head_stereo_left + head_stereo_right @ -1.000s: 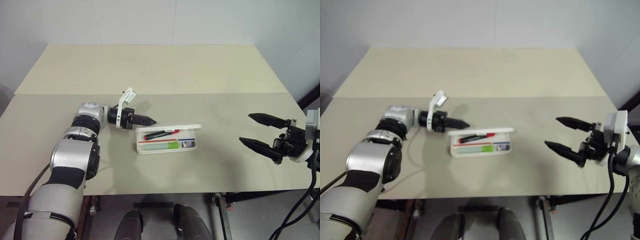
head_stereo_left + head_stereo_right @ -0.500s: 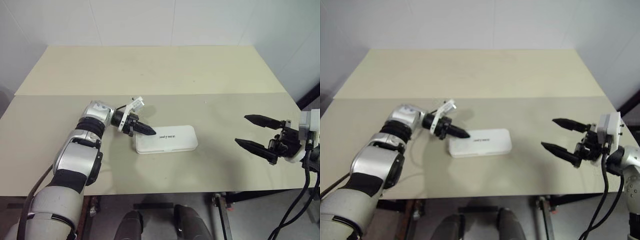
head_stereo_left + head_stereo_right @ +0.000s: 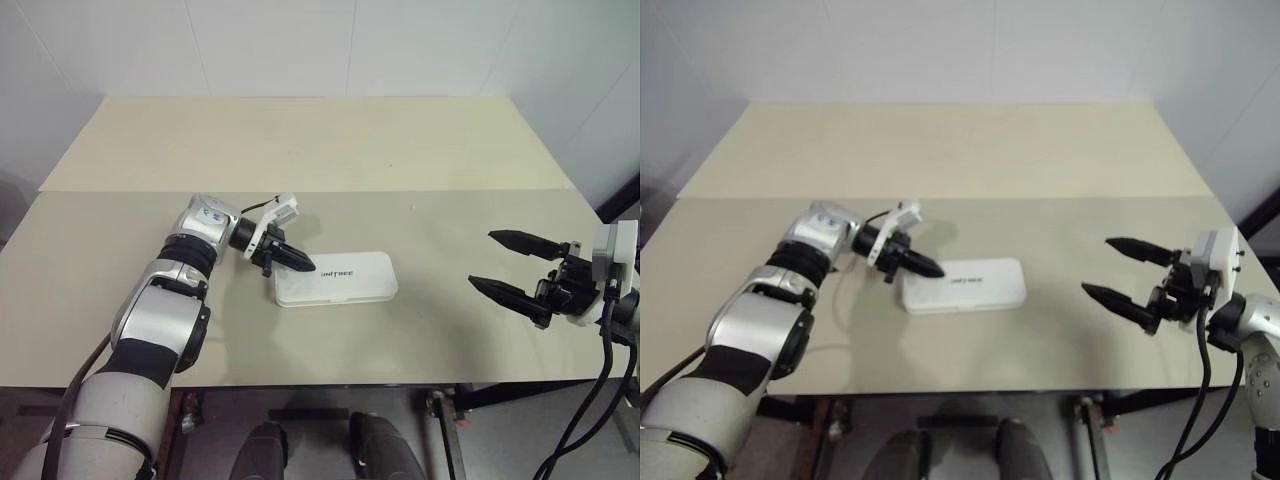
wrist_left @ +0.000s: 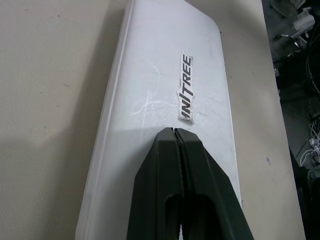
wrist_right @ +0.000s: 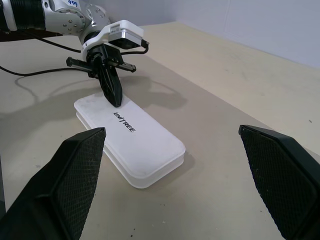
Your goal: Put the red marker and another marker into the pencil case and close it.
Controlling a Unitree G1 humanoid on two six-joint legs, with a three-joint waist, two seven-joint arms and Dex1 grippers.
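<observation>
basically done: the pencil case (image 3: 336, 278) lies closed, left gripper (image 3: 303, 265) pinched together, empty, tip pressing the lid's near end; right gripper (image 3: 509, 265) spread wide, well off to its side, maybe only a final press left

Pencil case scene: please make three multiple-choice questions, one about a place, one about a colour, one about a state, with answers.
1. Where do the left gripper's tips rest?
A. on the pencil case lid, near its left end
B. on the bare table
C. on the right gripper

2. What colour is the case lid?
A. red
B. white
C. green

3. How is the case?
A. lid upright
B. lid removed
C. closed

Answers:
1 A, the left gripper presses the pencil case.
2 B, white with dark lettering.
3 C, the lid lies flat; the right gripper hovers apart, open.
</observation>
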